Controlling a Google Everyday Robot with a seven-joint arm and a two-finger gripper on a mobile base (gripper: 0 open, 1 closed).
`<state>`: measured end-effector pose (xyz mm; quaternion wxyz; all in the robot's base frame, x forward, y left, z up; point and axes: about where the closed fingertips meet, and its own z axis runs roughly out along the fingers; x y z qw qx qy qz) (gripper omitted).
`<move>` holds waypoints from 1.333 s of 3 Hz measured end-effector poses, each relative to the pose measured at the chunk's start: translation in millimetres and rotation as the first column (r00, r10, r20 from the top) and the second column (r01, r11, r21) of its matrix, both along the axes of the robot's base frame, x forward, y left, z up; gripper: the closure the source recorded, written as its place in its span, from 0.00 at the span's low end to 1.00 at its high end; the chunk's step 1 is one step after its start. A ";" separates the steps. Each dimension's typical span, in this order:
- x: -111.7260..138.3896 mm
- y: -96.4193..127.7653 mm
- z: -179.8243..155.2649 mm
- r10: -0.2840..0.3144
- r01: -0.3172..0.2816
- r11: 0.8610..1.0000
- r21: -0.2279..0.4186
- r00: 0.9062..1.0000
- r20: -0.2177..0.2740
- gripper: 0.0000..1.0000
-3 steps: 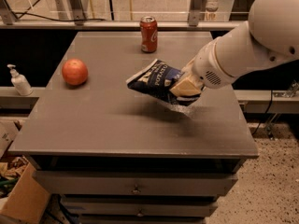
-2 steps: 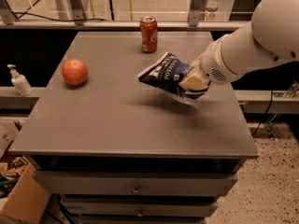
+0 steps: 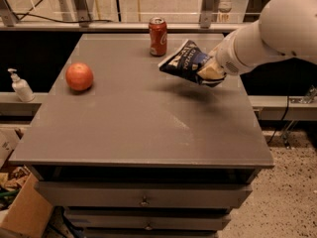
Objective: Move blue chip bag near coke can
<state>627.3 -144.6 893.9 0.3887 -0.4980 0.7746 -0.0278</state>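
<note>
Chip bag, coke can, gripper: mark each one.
chip bag [image 3: 182, 59], camera view, middle of its blue printed face.
coke can [image 3: 158, 38], camera view, red side wall.
gripper [image 3: 208, 72], camera view, between fingertips clamped on the bag's right end, above the table [image 3: 138, 128].

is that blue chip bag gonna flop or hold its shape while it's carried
The blue chip bag probably holds shape: it juts sideways from the gripper, right of the coke can, without drooping. Likely light, since an end grip carries it.
</note>
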 end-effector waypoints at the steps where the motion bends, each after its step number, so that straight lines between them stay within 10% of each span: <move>1: 36.3 2.4 -10.7 0.011 -0.011 0.999 -0.034 1.000 0.024 1.00; 4: 130.3 16.2 -32.9 0.009 -0.002 0.994 -0.113 0.998 0.058 1.00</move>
